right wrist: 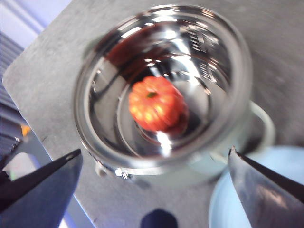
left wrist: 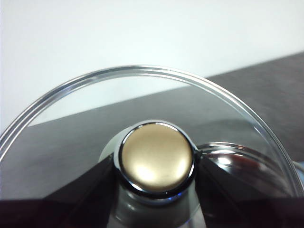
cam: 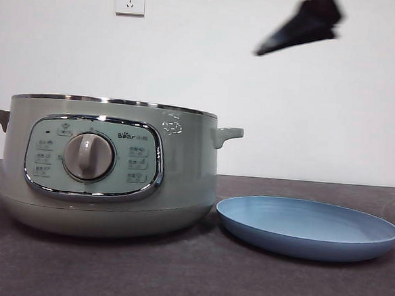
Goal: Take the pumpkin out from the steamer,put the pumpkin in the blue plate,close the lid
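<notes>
The sage-green steamer [cam: 181,187] stands open at the left of the table, without its lid. The right wrist view looks down into the steamer [right wrist: 83,128], where the orange pumpkin [right wrist: 156,103] sits on the shiny bottom. My right gripper [right wrist: 156,153] is open wide, high above the pot and empty; its black fingers [cam: 301,26] show at the top of the front view. The blue plate [cam: 307,227] lies empty right of the steamer, and also shows in the right wrist view [right wrist: 228,204]. My left gripper [left wrist: 156,164] is shut on the knob [left wrist: 156,156] of the glass lid [left wrist: 142,104], held off the pot and out of the front view.
A white wall with two sockets [cam: 130,0] stands behind the dark table [cam: 188,276]. The steamer's side handles [cam: 227,134] stick out, the right one above the plate's near rim. The table's edge [right wrist: 42,137] runs close to the pot in the right wrist view.
</notes>
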Action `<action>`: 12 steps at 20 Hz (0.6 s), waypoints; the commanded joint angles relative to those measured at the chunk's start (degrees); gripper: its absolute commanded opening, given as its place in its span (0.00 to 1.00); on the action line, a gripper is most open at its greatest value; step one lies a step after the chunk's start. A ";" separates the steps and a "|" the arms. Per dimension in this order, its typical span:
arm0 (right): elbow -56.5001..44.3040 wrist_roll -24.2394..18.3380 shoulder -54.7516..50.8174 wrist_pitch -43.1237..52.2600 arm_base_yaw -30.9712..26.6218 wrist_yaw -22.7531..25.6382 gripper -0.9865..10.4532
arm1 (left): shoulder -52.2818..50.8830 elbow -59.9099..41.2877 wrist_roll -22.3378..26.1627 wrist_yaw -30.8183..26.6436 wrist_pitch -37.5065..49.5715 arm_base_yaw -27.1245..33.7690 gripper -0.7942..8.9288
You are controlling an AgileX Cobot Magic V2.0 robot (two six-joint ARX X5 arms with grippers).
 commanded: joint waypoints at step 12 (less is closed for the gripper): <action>33.11 -9.57 33.48 -12.55 13.49 16.87 0.61 | -8.26 1.16 2.32 -12.15 -3.82 -0.02 0.07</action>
